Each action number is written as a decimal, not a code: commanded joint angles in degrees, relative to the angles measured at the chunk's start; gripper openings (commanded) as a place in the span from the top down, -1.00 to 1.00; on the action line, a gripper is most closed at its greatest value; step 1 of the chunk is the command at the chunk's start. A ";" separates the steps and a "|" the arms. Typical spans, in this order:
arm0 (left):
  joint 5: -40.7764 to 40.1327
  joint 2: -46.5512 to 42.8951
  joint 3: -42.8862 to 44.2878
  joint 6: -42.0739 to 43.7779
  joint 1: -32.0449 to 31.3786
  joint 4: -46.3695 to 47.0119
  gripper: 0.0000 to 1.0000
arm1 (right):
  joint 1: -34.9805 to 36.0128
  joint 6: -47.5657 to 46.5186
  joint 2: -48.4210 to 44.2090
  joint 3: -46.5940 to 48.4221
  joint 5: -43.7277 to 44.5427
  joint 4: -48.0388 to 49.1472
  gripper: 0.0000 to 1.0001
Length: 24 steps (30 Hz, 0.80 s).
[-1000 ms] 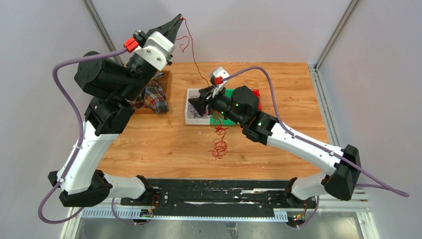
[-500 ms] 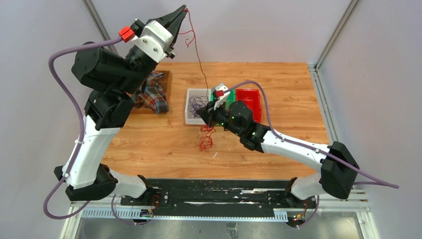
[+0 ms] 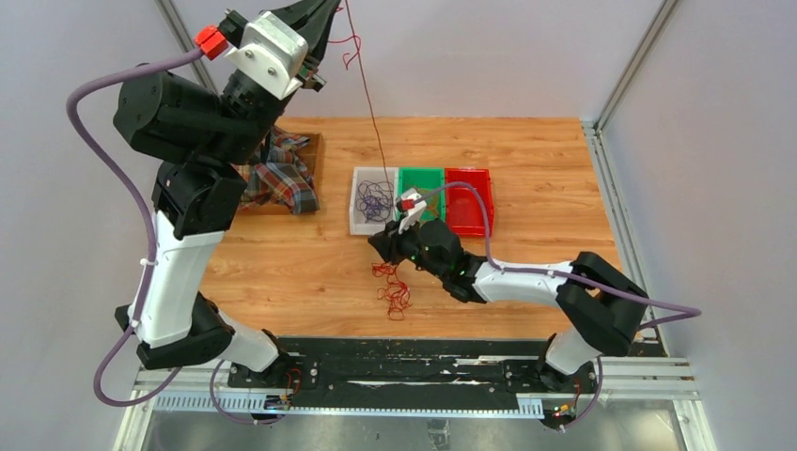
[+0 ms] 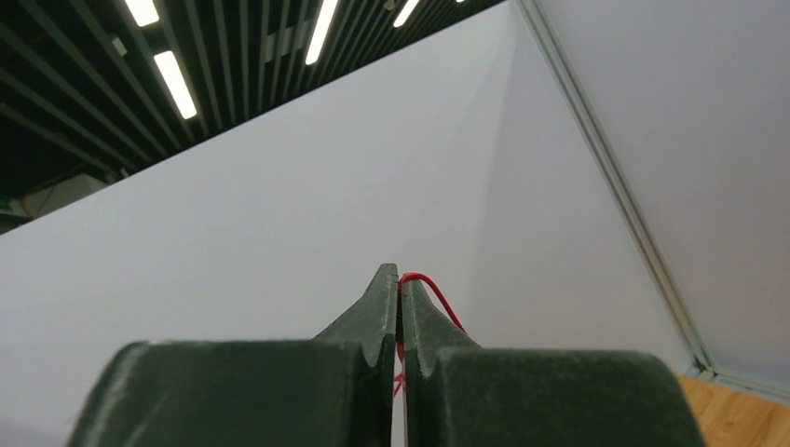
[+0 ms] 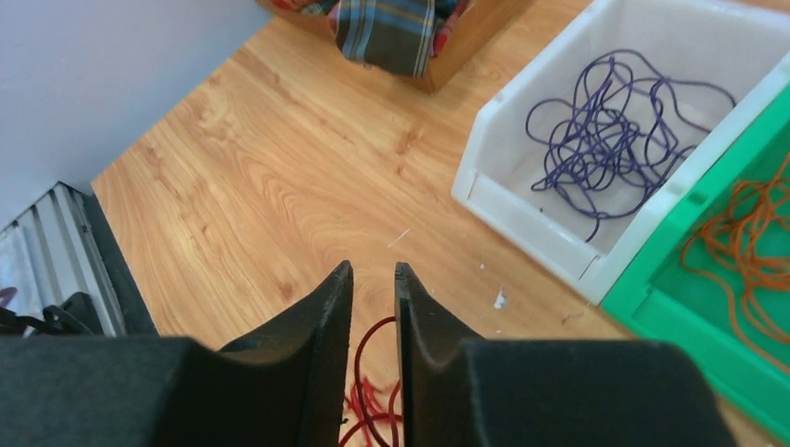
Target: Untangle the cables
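My left gripper (image 3: 331,7) is raised high at the back left, shut on a thin red cable (image 3: 368,103); in the left wrist view (image 4: 399,275) the red cable (image 4: 438,300) loops out of the closed tips. The strand runs down to my right gripper (image 3: 375,243), low over the table. Below it, a red cable clump (image 3: 393,289) lies on the wood. In the right wrist view my right gripper (image 5: 373,270) has its jaws narrowly apart, with the red cable (image 5: 359,363) passing loosely between them. A purple cable (image 5: 606,121) lies in the white bin (image 3: 360,224), an orange one (image 5: 745,242) in the green bin (image 3: 420,175).
A red bin (image 3: 468,199) stands right of the green one. A wooden box with a plaid cloth (image 3: 282,174) sits at the back left and also shows in the right wrist view (image 5: 391,28). The table's near edge and black rail (image 3: 395,352) lie just beyond the clump.
My left gripper rose higher with the red cable. My right gripper moved off the bins toward the near edge, and the red clump shifted left.
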 commanded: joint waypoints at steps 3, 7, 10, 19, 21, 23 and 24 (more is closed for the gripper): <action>-1.82 2.25 7.62 0.87 -0.01 8.91 0.99 | 5.20 1.49 4.88 -6.15 8.09 7.48 0.42; 0.02 3.42 9.24 5.13 -0.01 12.20 0.99 | 6.33 4.70 7.81 -7.57 9.25 7.69 0.35; 0.92 6.41 13.69 6.81 -0.02 12.88 0.99 | 8.21 3.42 9.29 -7.18 11.48 6.36 0.14; -4.07 9.20 16.79 13.01 -0.10 22.70 0.99 | 11.53 2.33 9.62 -10.37 18.49 7.86 -0.07; -3.84 7.20 13.45 13.28 -0.10 22.76 0.99 | 11.53 2.46 8.96 -10.75 18.56 7.92 0.00; -2.84 5.12 9.91 14.61 -0.10 22.99 0.99 | 11.53 2.80 8.01 -11.14 18.74 7.27 0.08; -3.02 4.80 9.48 14.75 -0.10 22.92 0.99 | 11.53 2.92 7.28 -11.54 18.99 7.13 0.12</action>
